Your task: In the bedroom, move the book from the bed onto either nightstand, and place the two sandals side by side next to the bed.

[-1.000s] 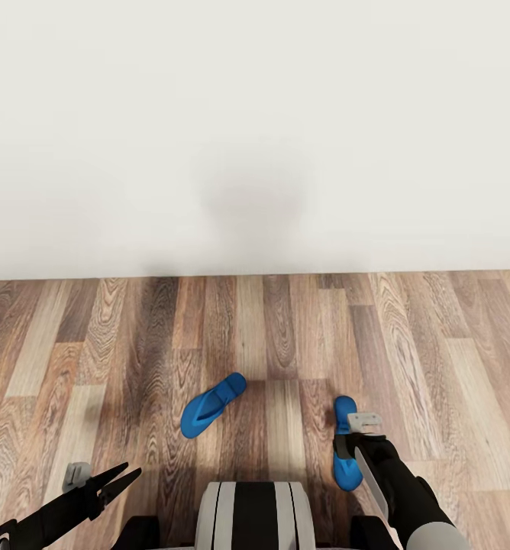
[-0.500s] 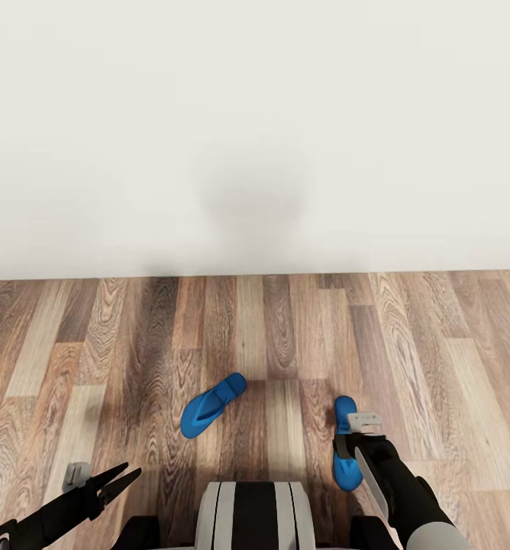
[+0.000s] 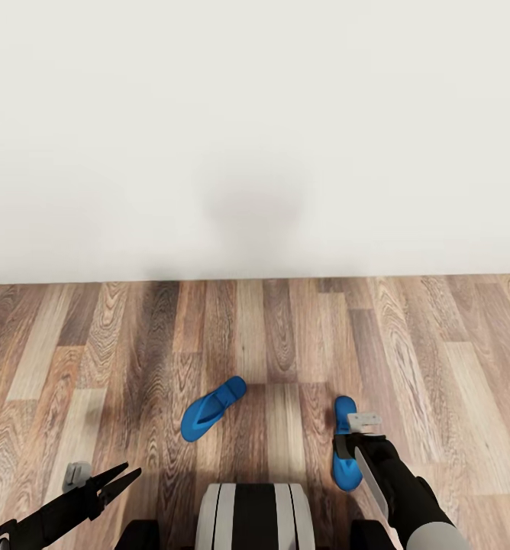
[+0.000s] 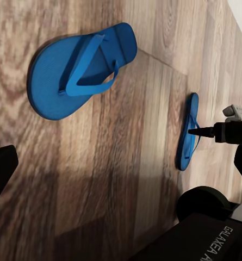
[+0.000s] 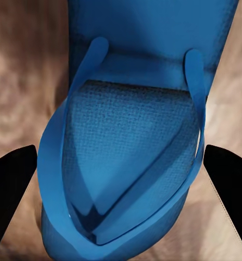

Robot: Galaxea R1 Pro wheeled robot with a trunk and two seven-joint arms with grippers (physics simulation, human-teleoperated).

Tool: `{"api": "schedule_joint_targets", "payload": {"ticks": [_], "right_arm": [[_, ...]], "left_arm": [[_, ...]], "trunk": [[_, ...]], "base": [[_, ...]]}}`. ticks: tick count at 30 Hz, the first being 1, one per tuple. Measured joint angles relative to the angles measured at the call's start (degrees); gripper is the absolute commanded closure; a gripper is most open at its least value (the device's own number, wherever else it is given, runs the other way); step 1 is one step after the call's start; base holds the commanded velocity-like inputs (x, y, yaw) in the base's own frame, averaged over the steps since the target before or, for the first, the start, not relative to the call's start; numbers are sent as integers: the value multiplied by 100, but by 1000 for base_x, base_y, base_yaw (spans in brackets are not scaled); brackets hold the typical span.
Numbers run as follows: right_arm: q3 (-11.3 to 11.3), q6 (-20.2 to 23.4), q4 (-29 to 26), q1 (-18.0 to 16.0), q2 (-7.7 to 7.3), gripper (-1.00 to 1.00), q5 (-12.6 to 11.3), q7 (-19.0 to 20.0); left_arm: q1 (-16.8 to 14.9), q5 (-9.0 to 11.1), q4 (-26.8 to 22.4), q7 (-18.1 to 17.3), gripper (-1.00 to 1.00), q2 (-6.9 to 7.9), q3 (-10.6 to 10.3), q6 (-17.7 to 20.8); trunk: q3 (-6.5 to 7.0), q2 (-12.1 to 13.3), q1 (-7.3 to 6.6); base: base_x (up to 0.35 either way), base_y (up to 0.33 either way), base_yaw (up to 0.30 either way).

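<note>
R tool [image 3: 345, 452] hangs right over one sandal [image 3: 346, 443], fingers spread wide either side of its toe strap, the sandal held between them by the strap. Other sandal [image 3: 211, 406] lies angled on the floor [image 3: 285, 344], well apart from the first, well short of the wall [image 3: 255, 137]. L tool [image 3: 117, 480] low by the base, fingers parted, empty, likely parked out of the way.
</note>
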Motion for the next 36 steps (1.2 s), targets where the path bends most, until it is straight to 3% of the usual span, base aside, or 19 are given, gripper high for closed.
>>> {"api": "schedule_joint_targets", "payload": {"ticks": [23,28,33,36], "right_arm": [[-21,19,-64,0,-15,100,-11,0],[-55,170,-670,7,-66,100,-68,85],[-56,265,-825,24,-323,100,-70,398],[-65,273,-835,33,-608,100,-77,878]], "left_arm": [[0,0,0,0,-100,0,0,2],[0,0,2,0,-100,0,0,8],[0,0,7,0,-100,0,0,7],[1,1,45,0,-100,0,0,3]], "trunk": [[510,31,-59],[621,37,-72],[731,44,-85],[798,48,-93]], "base": [[0,0,0],[0,0,0],[0,0,0],[0,0,0]]}}
